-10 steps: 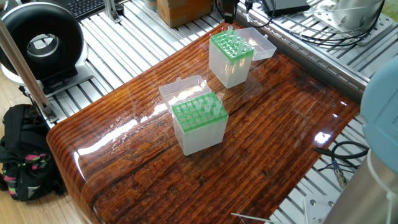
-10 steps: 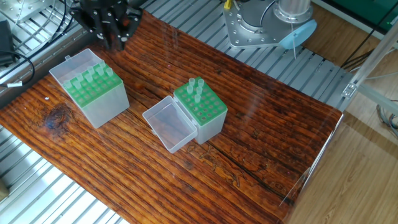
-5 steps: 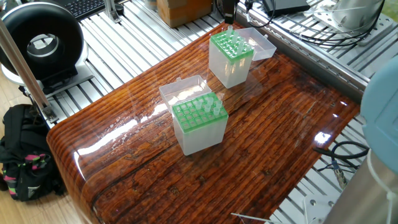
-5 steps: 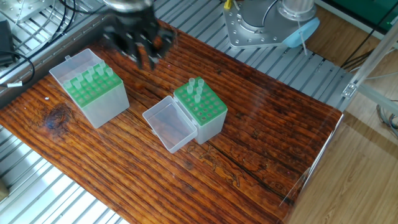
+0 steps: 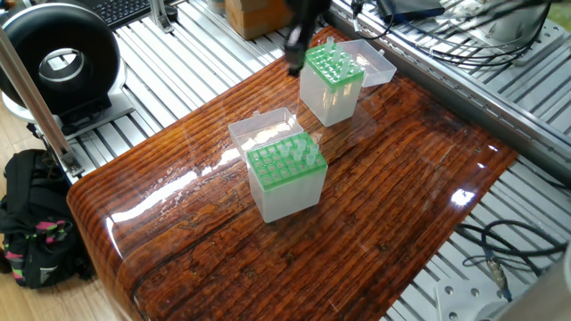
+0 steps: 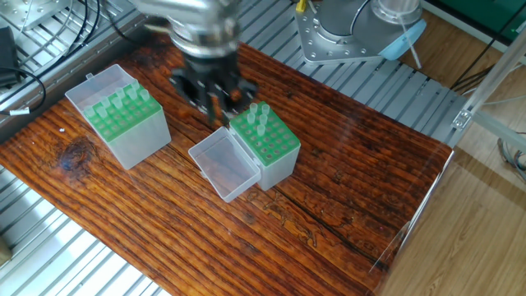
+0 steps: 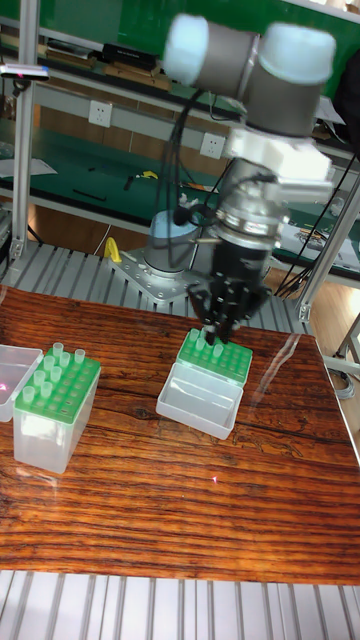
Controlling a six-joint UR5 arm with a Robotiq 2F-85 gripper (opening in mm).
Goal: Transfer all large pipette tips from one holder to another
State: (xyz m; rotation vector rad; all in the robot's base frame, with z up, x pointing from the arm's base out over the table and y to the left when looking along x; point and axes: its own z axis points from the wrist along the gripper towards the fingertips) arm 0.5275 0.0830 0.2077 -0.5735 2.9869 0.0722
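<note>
Looking down the tall fixed view, I have the end effector (image 7: 222, 322) hanging well above the back edge of a tip box (image 6: 265, 152) with a green rack, its clear lid (image 6: 222, 168) folded open in front on the worktop (image 6: 345, 164). In the other fixed view the end effector (image 6: 215, 94) is motion-blurred, so I cannot tell whether its fingers are spread or pinching anything. Directly below it, this box holds only a few large pipette tips (image 6: 258, 117), standing upright along the rack edge nearest the end effector; the other holes look bare. Well off to one side of the end effector sits the second tip box (image 6: 127, 125), lid (image 6: 93, 85) also open, its green rack only partly filled with tips (image 6: 123, 102). In one fixed view both boxes stand upright and apart on the glossy wood.
</note>
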